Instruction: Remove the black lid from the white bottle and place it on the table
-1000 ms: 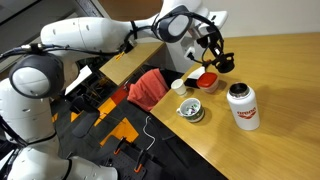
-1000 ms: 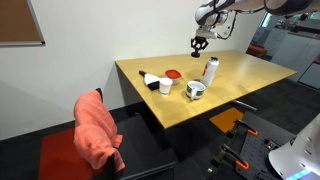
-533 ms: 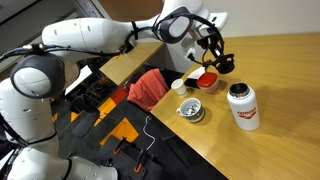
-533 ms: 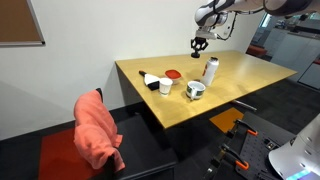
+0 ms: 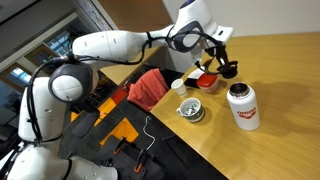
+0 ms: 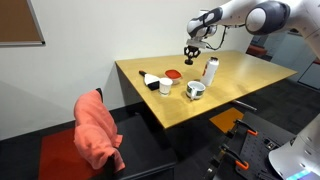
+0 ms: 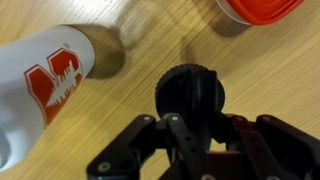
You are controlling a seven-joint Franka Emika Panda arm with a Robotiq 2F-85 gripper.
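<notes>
noting the light-brown table (image 5: 290, 65) carrying the white bottle (image 5: 241, 105), standing upright and uncapped just right of a white cup (image 5: 191, 110). finding the gripper (image 7: 193, 108) clamping the black lid (image 7: 192, 88) from both sides, holding it off the bottle, over bare wood to the bottle's far left, near a red disc (image 7: 262, 8) at the wrist view's edge.

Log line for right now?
black lid: off white bottle | gripper: shut on black lid | table: lid not yet released

Grained wooden table (image 7: 268, 95) (matt); smooth metal bottle (image 7: 42, 98).
</notes>
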